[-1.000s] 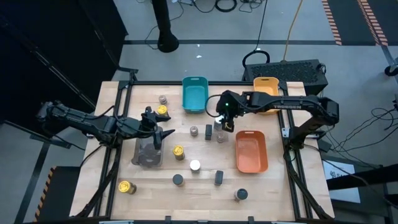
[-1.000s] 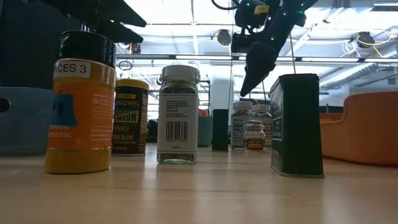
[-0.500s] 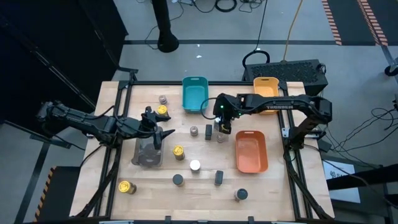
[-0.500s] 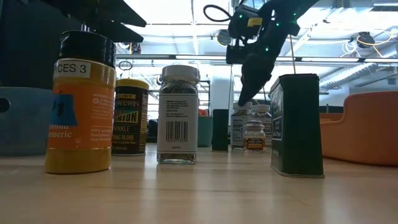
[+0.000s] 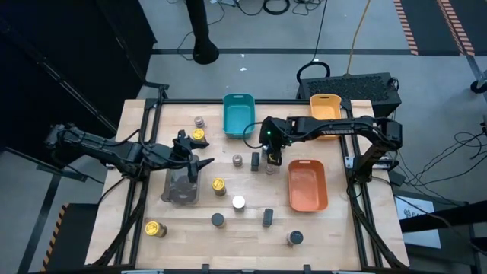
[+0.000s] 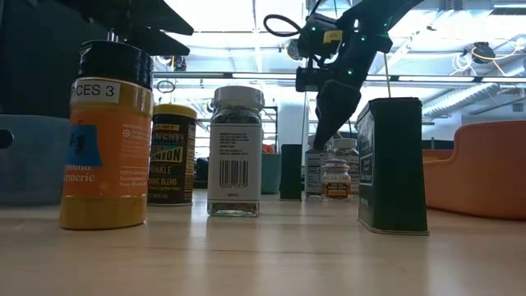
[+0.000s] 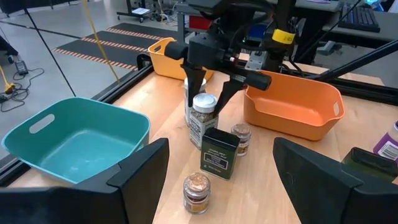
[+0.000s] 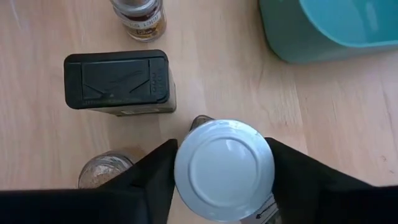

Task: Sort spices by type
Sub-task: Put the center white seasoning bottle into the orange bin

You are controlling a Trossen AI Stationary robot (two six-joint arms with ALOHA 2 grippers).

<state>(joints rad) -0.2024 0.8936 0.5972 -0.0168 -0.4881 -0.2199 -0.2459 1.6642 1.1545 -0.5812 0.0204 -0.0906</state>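
The wooden tabletop (image 5: 251, 236) carries four trays: a teal tray (image 5: 238, 115) and a yellow tray (image 5: 326, 106) at the far edge, an orange tray (image 5: 307, 185) on the right, and a grey tray (image 5: 181, 187) on the left.

The right arm reaches in from the right, and the right gripper (image 5: 272, 154) points down over a cluster of jars between the teal and orange trays. Its jaws are spread, one on each side of a white-lidded jar (image 8: 224, 168) that stands upright on the tabletop; the fingers (image 7: 194, 81) flank the lid, but whether they touch it cannot be told. Just beside that jar stand a black tin (image 8: 119, 82) and two small brown-lidded jars (image 7: 239, 138), one of them nearer the left arm (image 7: 197, 192).

The left gripper (image 5: 190, 165) hangs over the grey tray with its jaws wide apart and nothing between them.

Other jars are scattered: two near the teal tray's left side (image 5: 198, 128), a yellow-topped one (image 5: 219, 186) beside the grey tray, a white-topped one (image 5: 239, 202) in the middle, another yellow-topped one (image 5: 154, 228) at the near left, and three dark ones (image 5: 267, 218) along the near edge.
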